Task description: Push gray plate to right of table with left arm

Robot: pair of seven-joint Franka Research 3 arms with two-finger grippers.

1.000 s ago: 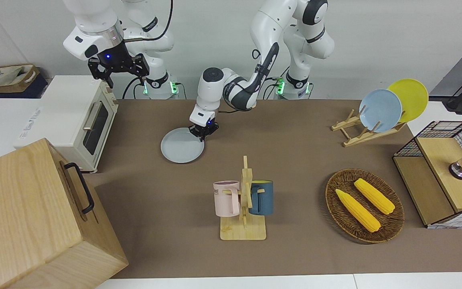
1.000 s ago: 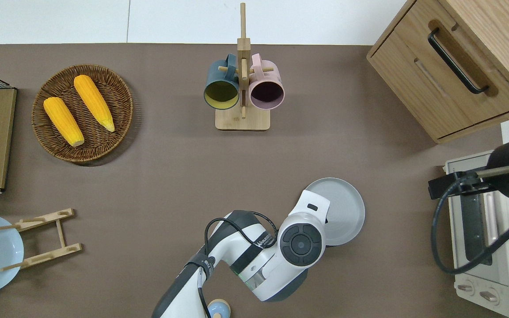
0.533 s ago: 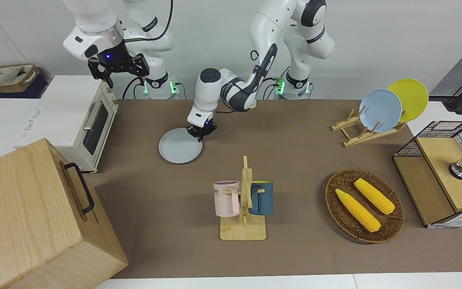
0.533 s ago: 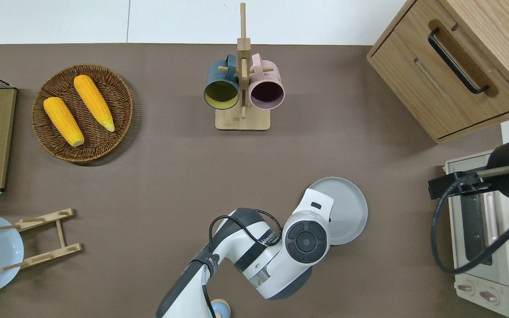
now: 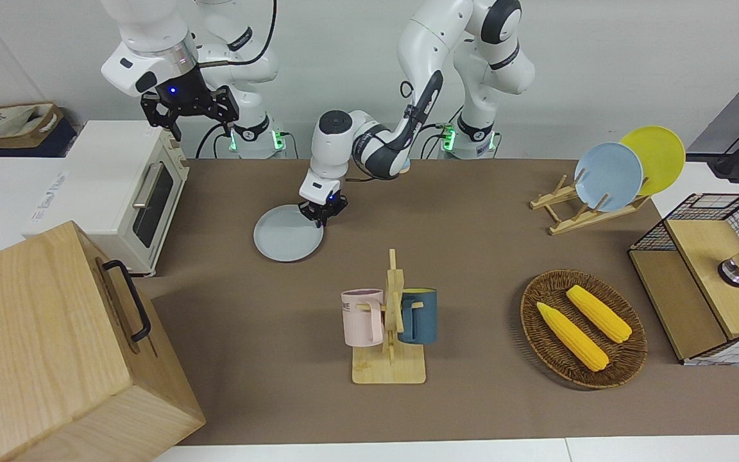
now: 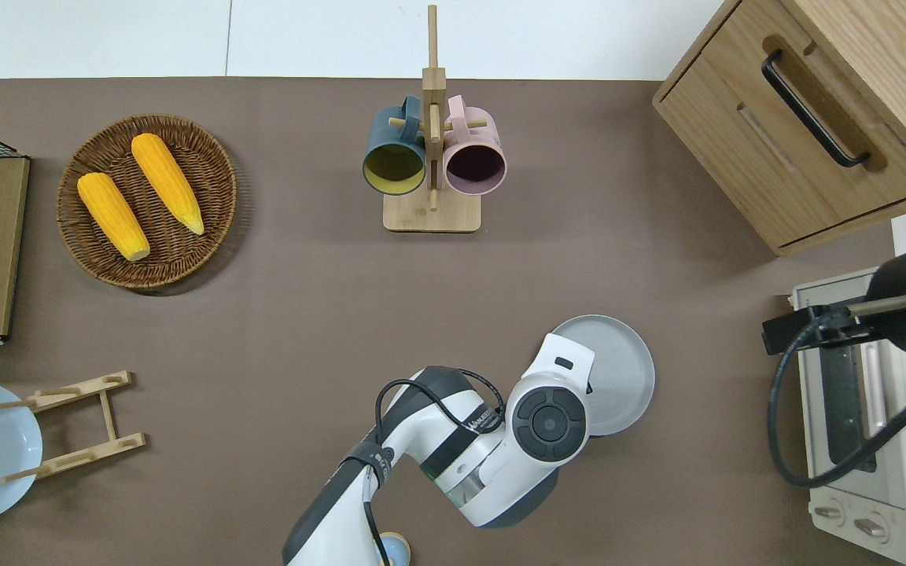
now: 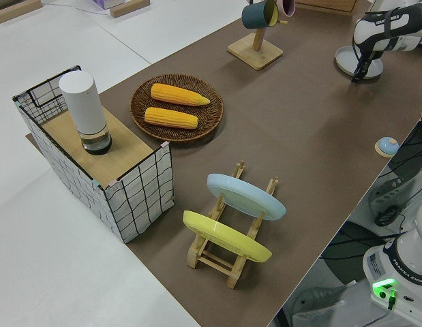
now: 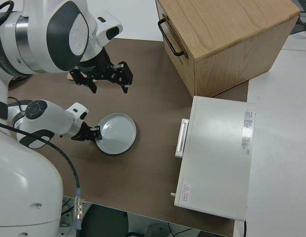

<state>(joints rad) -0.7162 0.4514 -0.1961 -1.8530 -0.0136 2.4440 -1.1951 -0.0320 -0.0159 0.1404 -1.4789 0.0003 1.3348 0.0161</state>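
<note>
Two arms over the brown table (image 5: 472, 256); only the left is working, the right arm parked with its claw (image 5: 190, 109) spread wide and empty. Left claw (image 5: 322, 215) down low at the gray plate (image 5: 286, 236), tips at the plate's rim on the side toward the left arm's end of the table; fingers look drawn close together and grip nothing, though whether they quite meet or touch the rim cannot be told. Plate lies flat on the table, spreading from the claw toward the right arm's end. In the overhead view the arm's wrist covers the claw and part of the plate (image 6: 618, 369). White toaster oven (image 5: 132, 192) sits well apart from the claw, toward the right arm's end, past the plate. Mug rack (image 5: 390, 333) with pink and blue mugs stands farther from the robots than the claw. Wicker basket (image 5: 626, 359) holding two corn cobs, and the dish rack (image 5: 575, 215) with sky-blue and yellow plates, sit well off toward the left arm's end.
</note>
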